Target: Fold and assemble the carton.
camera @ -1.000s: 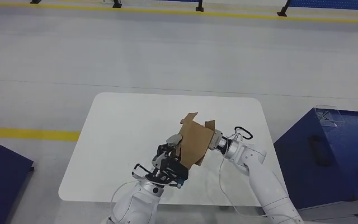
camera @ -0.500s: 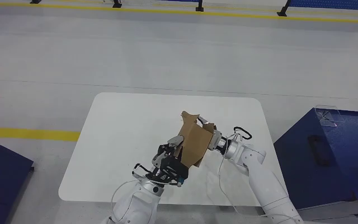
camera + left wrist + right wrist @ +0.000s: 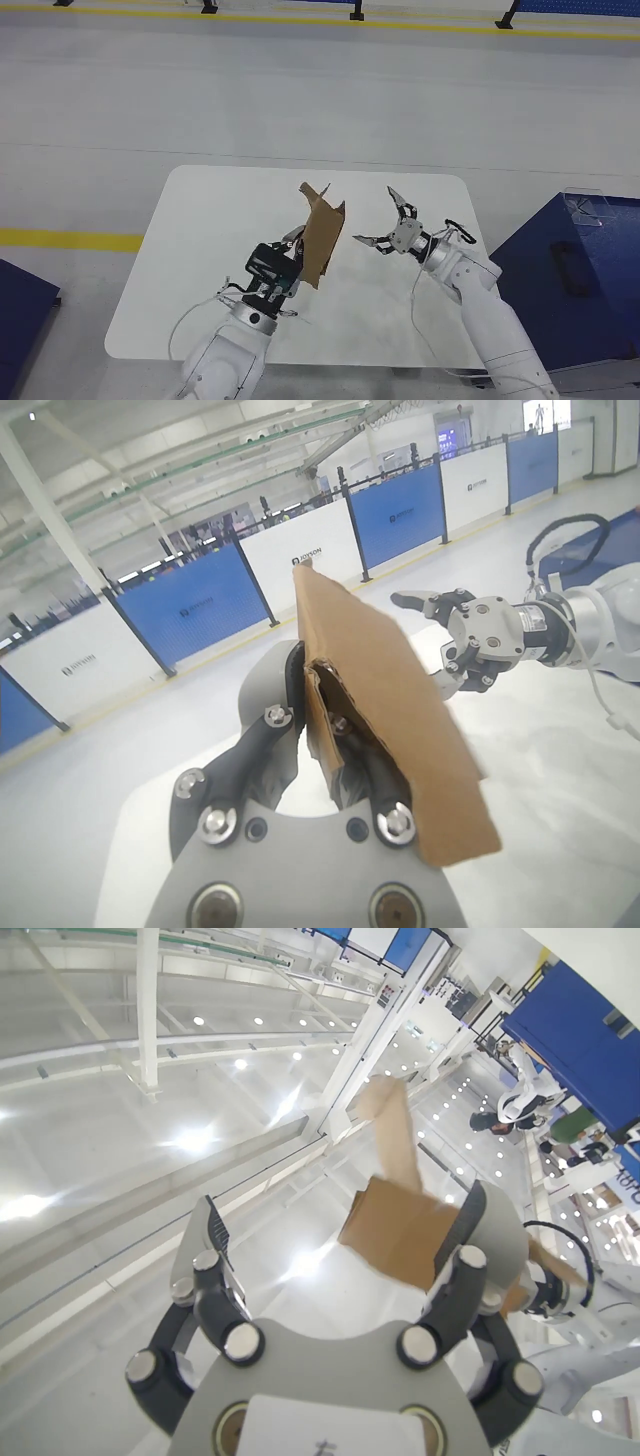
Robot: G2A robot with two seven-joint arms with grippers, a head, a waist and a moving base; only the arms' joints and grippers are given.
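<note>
A brown cardboard carton (image 3: 322, 234), partly folded and nearly flat, is held up on edge above the middle of the white table (image 3: 200, 260). My left gripper (image 3: 290, 255) is shut on its left side edge; in the left wrist view the carton (image 3: 380, 710) rises from between the fingers (image 3: 287, 680). My right gripper (image 3: 384, 222) is open, a short way to the right of the carton and not touching it. In the right wrist view the carton (image 3: 400, 1238) shows beyond the spread fingers (image 3: 215, 1238).
A dark blue cabinet (image 3: 575, 280) stands just off the table's right edge, close to the right arm. Another blue block (image 3: 20, 310) sits off the front left corner. A yellow floor line (image 3: 70, 240) runs left of the table.
My right gripper let go of the carton, opened and drew back to the right. The left gripper swung the carton left and turned it more edge-on.
</note>
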